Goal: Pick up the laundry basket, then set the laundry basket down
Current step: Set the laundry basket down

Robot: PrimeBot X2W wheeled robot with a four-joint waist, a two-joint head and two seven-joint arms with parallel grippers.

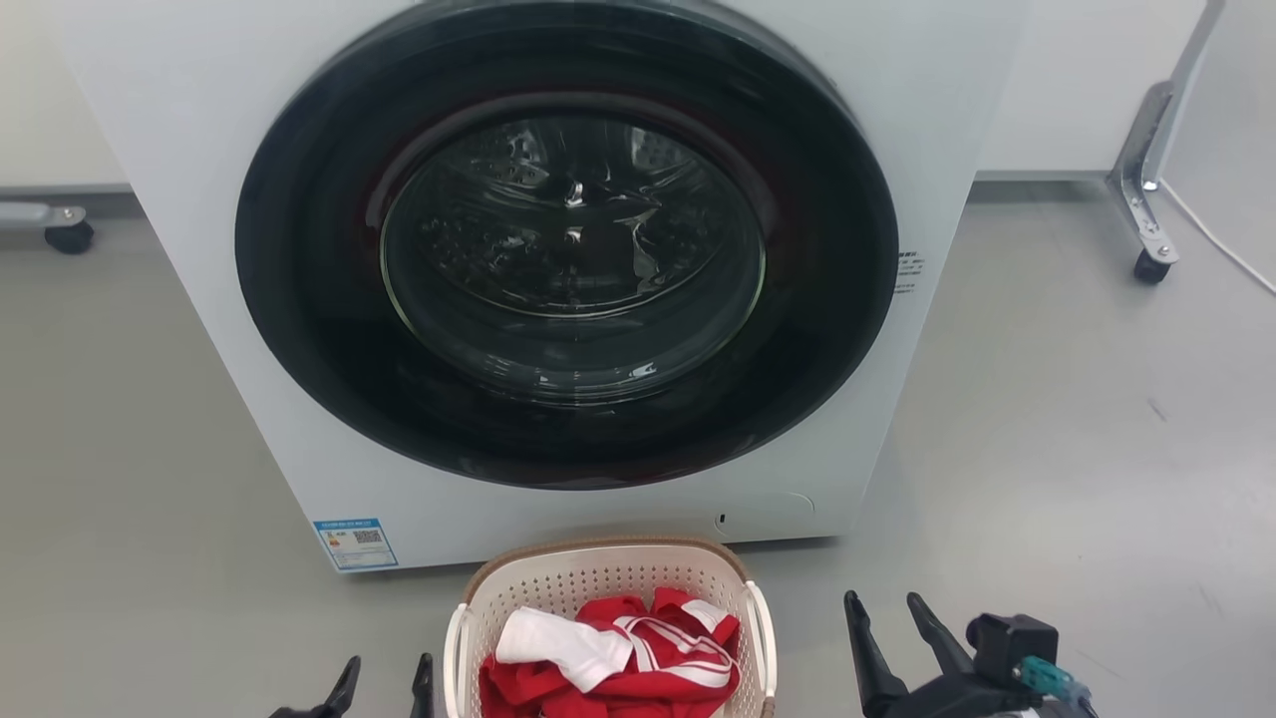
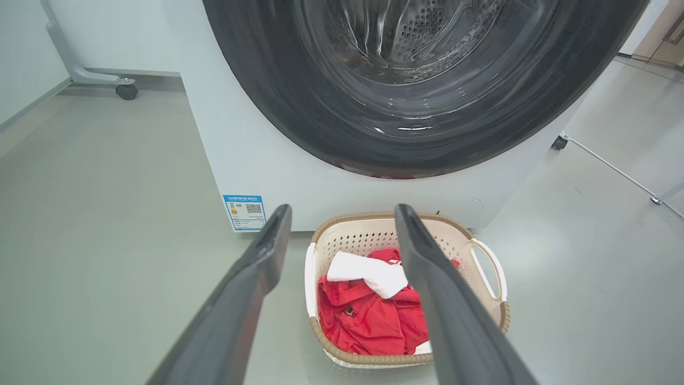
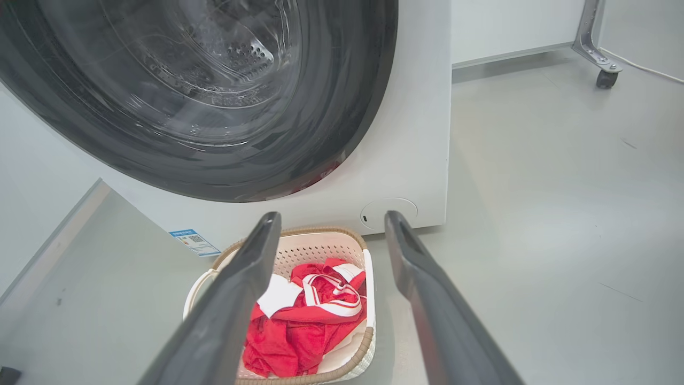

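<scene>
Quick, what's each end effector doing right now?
Left end effector: open, holding nothing.
Right end effector: open, holding nothing.

Black right pincer (image 1: 881,603) has a teal connector (image 1: 1047,678) behind it.

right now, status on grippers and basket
Left gripper open, right gripper open, both empty. Basket on floor between them, clothes inside. Washer right behind it.

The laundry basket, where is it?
Head view, bottom centre: the laundry basket is before the washing machine, between the left tool and the right tool.
</scene>
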